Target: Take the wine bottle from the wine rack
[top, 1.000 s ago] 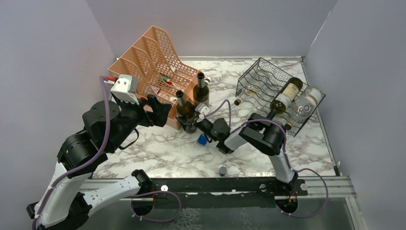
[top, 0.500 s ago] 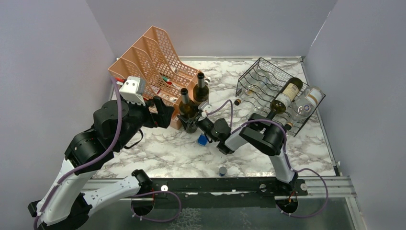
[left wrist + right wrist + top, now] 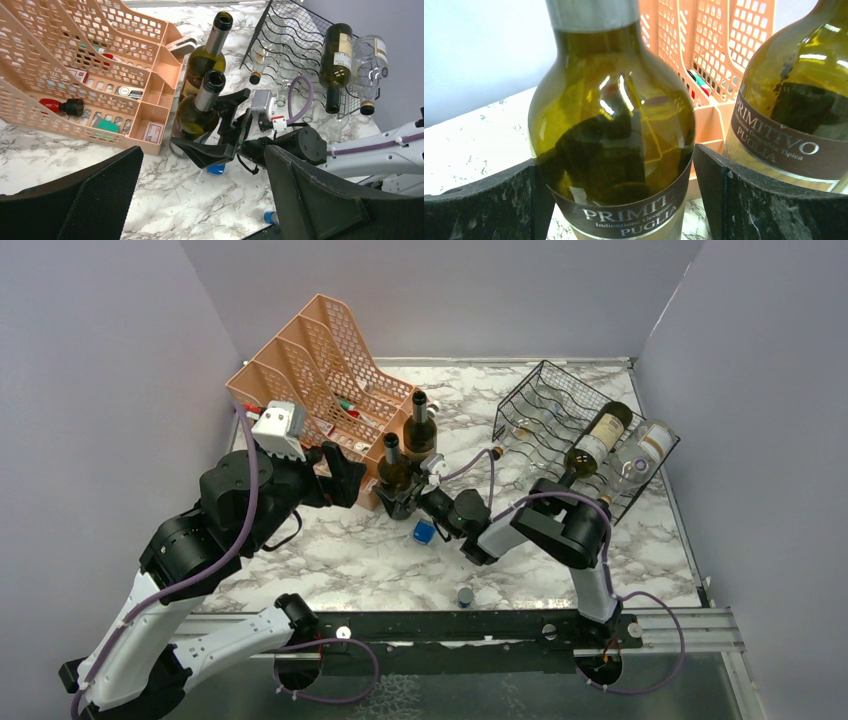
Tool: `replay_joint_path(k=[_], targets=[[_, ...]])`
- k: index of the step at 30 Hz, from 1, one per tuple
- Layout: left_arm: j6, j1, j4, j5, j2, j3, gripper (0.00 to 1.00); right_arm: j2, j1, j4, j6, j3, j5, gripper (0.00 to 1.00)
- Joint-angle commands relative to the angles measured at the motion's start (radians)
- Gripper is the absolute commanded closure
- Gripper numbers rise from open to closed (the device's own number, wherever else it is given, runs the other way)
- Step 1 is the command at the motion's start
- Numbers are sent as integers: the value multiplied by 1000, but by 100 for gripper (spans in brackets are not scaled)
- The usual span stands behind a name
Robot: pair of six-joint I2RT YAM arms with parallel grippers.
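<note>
The black wire wine rack (image 3: 548, 400) stands at the back right and holds a green bottle (image 3: 597, 438) and a clear bottle (image 3: 641, 450). It also shows in the left wrist view (image 3: 295, 37). My right gripper (image 3: 402, 496) is open around the lower body of a green wine bottle (image 3: 392, 466), standing upright on the table beside the organizer. In the right wrist view the bottle (image 3: 614, 125) fills the gap between my fingers (image 3: 489, 200). A second green bottle (image 3: 420, 430) stands just behind it. My left gripper (image 3: 345, 476) is open and empty, left of the first bottle (image 3: 200, 112).
A peach mesh file organizer (image 3: 320, 360) with small items stands at the back left, touching the bottles' area. A blue cap (image 3: 423, 532) and a smaller cap (image 3: 464, 594) lie on the marble table. Grey walls close in left, back and right.
My left arm has barely moved. The right gripper shifted the bottle slightly right, and it now stands more upright.
</note>
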Motion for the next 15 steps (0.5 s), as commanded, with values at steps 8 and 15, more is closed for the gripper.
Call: replay_joint_path(k=[8,15], targets=[[-7,0,32,-5,-19,-10,1,-217,7,-230,25,-88,-131,0],[0,0,45,-5,-11,-18,1,-439,7,-643,13,-175,-150,0]])
